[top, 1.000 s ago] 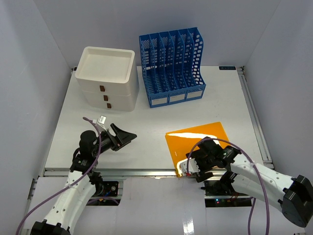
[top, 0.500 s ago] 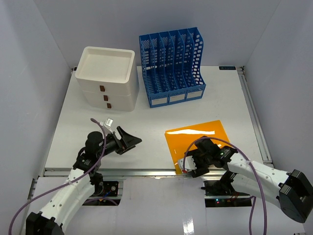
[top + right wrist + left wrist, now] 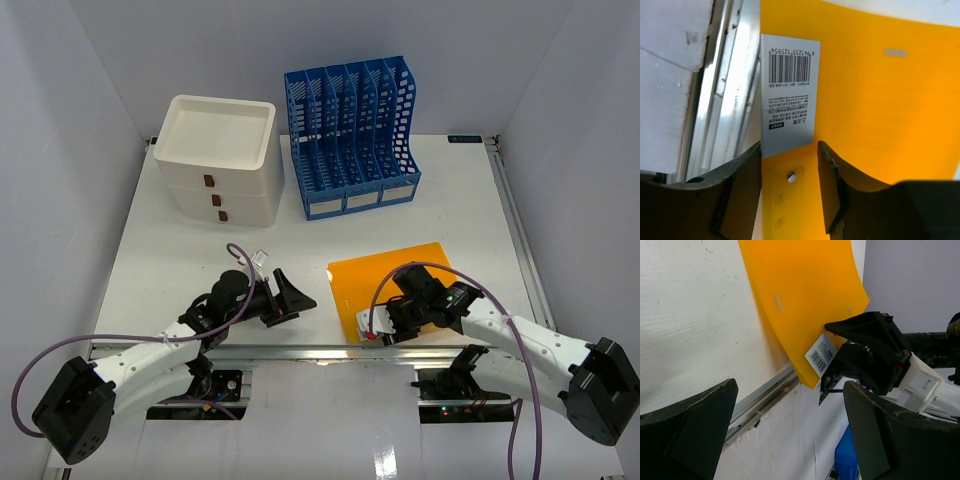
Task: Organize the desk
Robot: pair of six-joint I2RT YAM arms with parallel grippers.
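Sliding up and left now, the orange folder (image 3: 385, 275) has come further onto the desk (image 3: 200, 250) than it lay a second ago, when more of its near edge hung out past the rail (image 3: 735, 90). The right gripper (image 3: 789, 155) has travelled with it and sits over the labelled corner, jaws part-way apart, one either side of the barcode label (image 3: 787, 90). Whether they press on the sheet I cannot tell, and nothing is pinched between them.

And look lower left of the overhead view: the left gripper (image 3: 297, 300) has swung right, across the near edge, and now points straight at that same corner. Its jaws are spread wide with nothing in them.

By my read that is a handover or a two-handed lift taking shape, and the folder looks bound for the blue file rack (image 3: 350, 135) at top centre.

The desk itself fills the middle of the overhead view. It is a broad, flat white top with metal rails down the right side and along the bottom. The white drawer unit (image 3: 220, 160) stands at its upper left, beside the rack. The folder lies lower right, its corner just over the rail.
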